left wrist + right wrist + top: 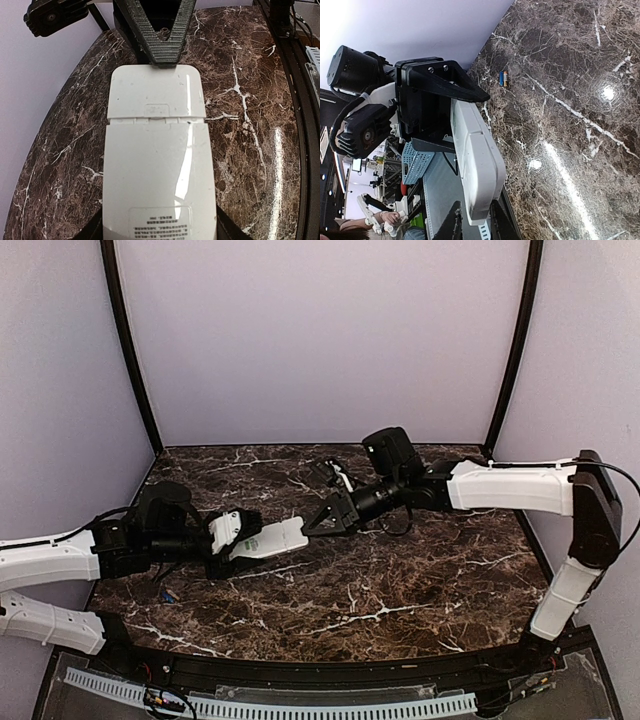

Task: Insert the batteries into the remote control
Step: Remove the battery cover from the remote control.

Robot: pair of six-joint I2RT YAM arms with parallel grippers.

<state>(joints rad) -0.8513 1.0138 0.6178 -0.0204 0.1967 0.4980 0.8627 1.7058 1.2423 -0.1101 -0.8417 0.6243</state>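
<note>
**Hidden and unclear**

The remote (157,165) runs off the left wrist view's bottom edge; print on its label (160,223) is too small to read. The right fingers (499,223) are cut off, their grip unclear. The batteries (503,78) are mere specks.

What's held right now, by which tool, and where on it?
The left tool clamps the remote control at its printed-label end. The right tool straddles the opposite end; whether it grips there cannot be told.
</note>
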